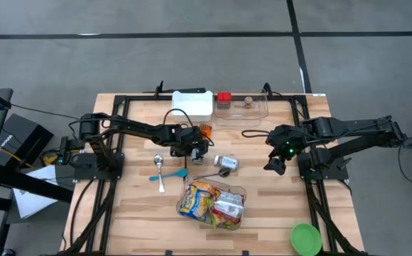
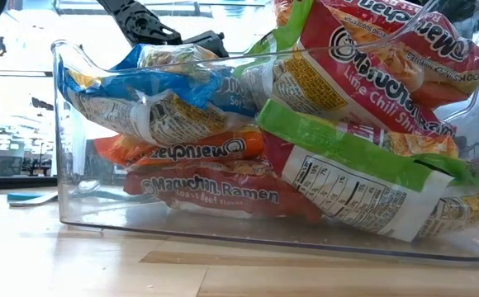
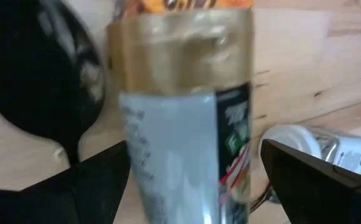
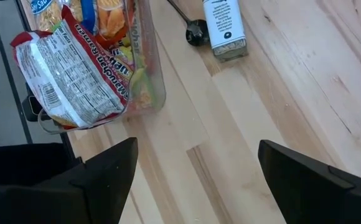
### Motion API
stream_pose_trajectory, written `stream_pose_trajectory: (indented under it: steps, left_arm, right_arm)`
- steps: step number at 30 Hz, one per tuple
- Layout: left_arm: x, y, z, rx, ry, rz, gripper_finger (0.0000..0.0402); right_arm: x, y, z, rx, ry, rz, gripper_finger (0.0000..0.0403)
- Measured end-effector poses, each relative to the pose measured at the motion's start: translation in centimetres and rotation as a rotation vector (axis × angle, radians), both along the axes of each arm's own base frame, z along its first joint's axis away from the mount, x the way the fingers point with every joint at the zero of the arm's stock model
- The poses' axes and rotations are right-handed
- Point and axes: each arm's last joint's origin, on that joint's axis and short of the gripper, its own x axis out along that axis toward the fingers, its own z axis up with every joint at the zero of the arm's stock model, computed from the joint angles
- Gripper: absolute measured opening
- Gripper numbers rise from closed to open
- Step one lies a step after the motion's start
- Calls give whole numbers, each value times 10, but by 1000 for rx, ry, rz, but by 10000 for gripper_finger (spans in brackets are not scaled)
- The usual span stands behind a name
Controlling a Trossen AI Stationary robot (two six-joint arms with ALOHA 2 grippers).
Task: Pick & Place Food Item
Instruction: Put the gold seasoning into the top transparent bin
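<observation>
L claw (image 1: 200, 149) wide round cylindrical jar (image 3: 187, 118); R claw (image 1: 277, 165) wide over wood table (image 1: 277, 213).

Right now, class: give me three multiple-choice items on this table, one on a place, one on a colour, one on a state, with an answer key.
1. Where is the green bowl?
A. beside the white box
B. near the table's front right corner
C. inside the clear bin

2. What colour is the spoon's handle?
A. blue
B. red
C. black

3. How is the right gripper?
A. shut on a packet
B. open, holding nothing
C. shut on the jar

Key: 1 B, the high view shows it there; 2 A, a blue handle; 3 B, its fingers stand apart over bare wood.
</observation>
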Motion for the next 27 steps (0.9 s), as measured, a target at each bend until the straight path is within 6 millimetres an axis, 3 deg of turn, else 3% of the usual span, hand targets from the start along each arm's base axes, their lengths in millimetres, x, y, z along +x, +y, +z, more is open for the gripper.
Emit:
stream_pose_trajectory:
  steps: [9,18,24,27]
  left_arm:
    - [2,5,-9,-8,21,-7,347]
    - [1,7,-9,7,26,-1,273]
    - [1,7,-9,19,22,-22,275]
    - [1,7,-9,15,21,-24,305]
  right_arm:
    - [0,0,0,0,2,-1,327]
    - [0,0,0,2,3,-3,327]
    - [0,0,0,2,3,-3,327]
    - [0,0,0,2,4,-3,327]
